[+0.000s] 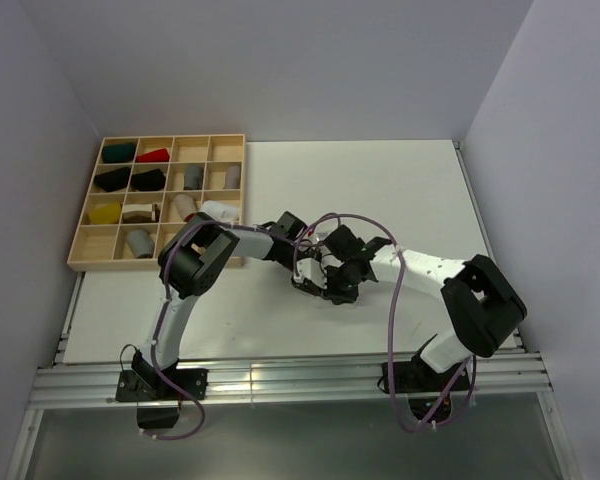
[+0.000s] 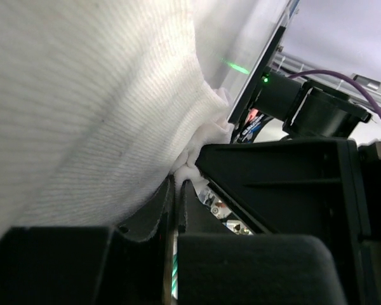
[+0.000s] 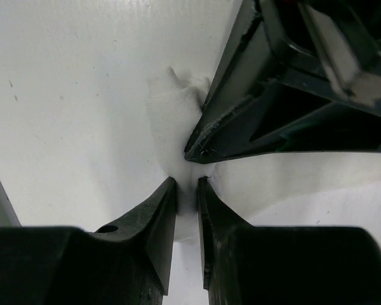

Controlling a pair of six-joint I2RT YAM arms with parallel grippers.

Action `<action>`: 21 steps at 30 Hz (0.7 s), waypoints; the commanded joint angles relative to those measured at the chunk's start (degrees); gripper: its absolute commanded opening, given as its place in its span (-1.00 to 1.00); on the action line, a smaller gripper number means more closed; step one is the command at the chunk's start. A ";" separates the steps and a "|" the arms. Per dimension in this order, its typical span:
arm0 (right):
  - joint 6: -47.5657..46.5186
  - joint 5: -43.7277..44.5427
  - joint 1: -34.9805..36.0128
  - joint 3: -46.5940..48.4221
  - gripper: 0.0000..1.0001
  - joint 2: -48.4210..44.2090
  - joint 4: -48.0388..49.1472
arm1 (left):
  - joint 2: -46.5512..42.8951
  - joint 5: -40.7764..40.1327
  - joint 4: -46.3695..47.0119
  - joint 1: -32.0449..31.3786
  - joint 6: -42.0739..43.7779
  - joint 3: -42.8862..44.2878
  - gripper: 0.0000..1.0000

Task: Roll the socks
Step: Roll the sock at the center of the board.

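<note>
The white sock [image 2: 101,95] lies near the middle of the tabletop [image 1: 380,190], a little toward the near edge and well apart from the wooden tray [image 1: 110,264] at the far left corner. From above it is almost wholly hidden under the two wrists that meet over it. The left gripper [image 2: 176,197] is pressed together on a thin fold of the ribbed white cloth, with the rest of the sock bulging up beside it. The right gripper [image 3: 187,197] has its jaws nearly touching, with a narrow tongue of the same cloth between them, just beside the other gripper's tip. The grey striped sock cannot be made out in any view. The fabric looks light, soft and limp: it bunches and puckers where it is pinched and will probably sag or slip loose instead of keeping a shape. Rolling it likely calls for grips at an edge or end of the cloth, with the two pinches close together and the fabric kept taut, since a loose fold would unwind easily.
</note>
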 commanded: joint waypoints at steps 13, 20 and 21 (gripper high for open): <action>-9.61 -19.36 -12.32 9.96 -0.57 15.25 -21.93 | -7.60 -13.29 24.67 3.16 -15.47 -13.10 -0.68; -10.41 -21.30 -14.96 12.43 -0.58 18.86 -25.54 | -11.74 -16.98 33.81 3.42 -16.36 -17.14 -0.49; -10.23 -21.12 -15.05 12.43 -0.58 19.12 -25.36 | -12.18 -17.34 34.42 3.42 -16.00 -17.23 -0.47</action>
